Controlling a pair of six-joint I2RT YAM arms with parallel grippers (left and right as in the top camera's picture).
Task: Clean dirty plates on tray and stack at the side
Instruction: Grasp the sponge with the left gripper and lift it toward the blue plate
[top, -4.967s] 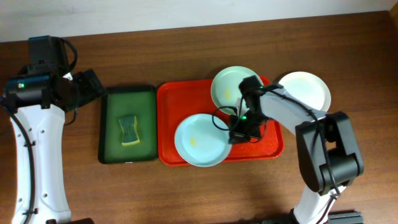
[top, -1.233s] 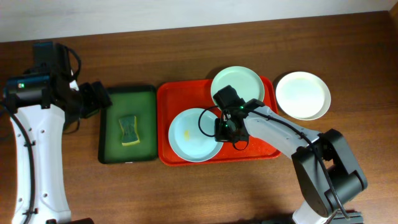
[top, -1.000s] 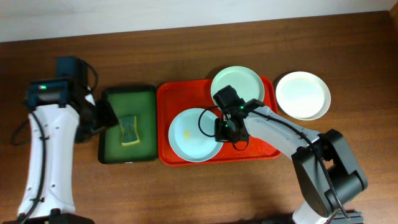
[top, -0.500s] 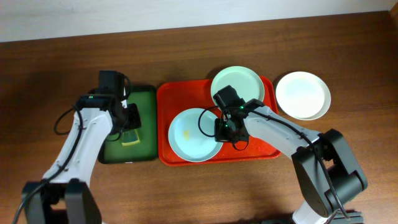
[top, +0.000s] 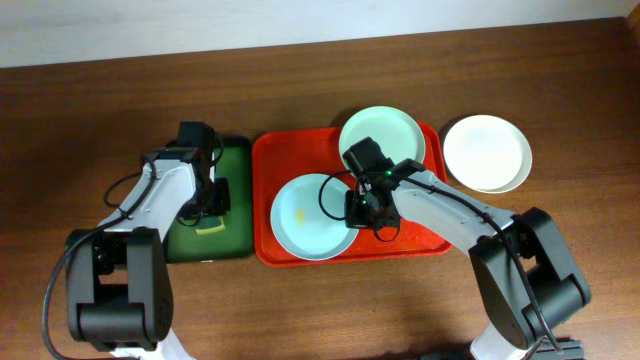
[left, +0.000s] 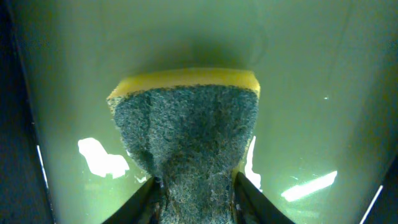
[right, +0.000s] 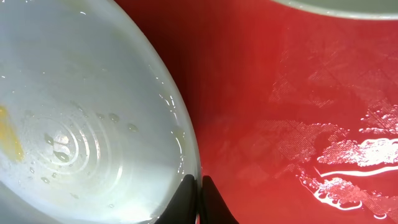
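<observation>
Closing on the sponge: left end effector.

Overhead, the left tool covers most of the sponge, and its wrist camera crops the sponge's lower end. The right tool hides the clamped rim of the smeared plate. In the right wrist view the second plate is a mere sliver at the top edge.

Dark brown wooden table, pale strip along top edge, possibly a wall
</observation>
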